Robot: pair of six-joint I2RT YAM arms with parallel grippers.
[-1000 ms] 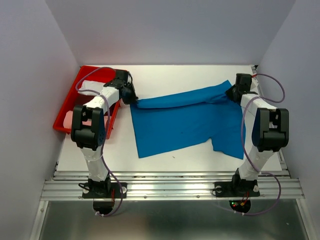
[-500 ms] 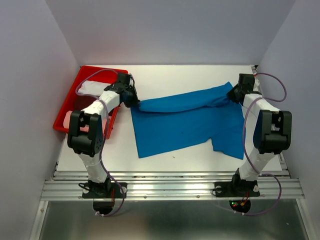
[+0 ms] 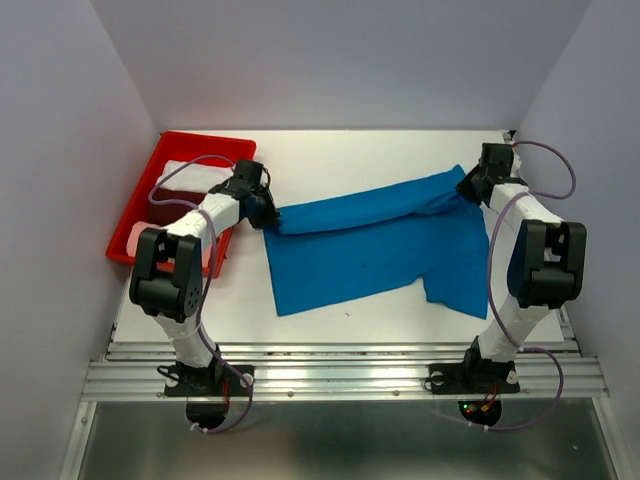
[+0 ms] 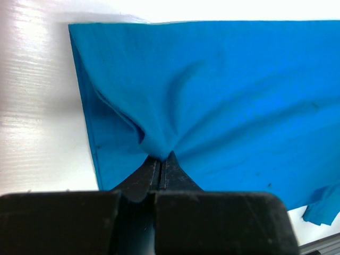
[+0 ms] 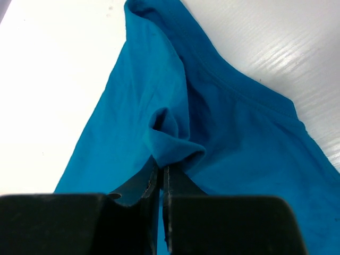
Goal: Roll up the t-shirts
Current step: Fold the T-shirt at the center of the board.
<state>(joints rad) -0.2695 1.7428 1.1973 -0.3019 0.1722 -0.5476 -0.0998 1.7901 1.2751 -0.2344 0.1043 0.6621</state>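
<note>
blue t-shirt (image 3: 360, 255): soft matte cloth, far edge folded over | left gripper (image 4: 160, 159): pinched tight on puckered cloth | right gripper (image 5: 161, 169): pinched tight on bunched fold

No readable text, label, brand or number anywhere.

left wrist cam | left fingers (image 4: 141, 179) pressed tight together, a pinch of the blue t-shirt (image 4: 228, 90) caught at their tips | creases fan up and out from the pinch | shirt's edge runs down the left side, white worktop (image 4: 37, 111) showing beside it
</note>
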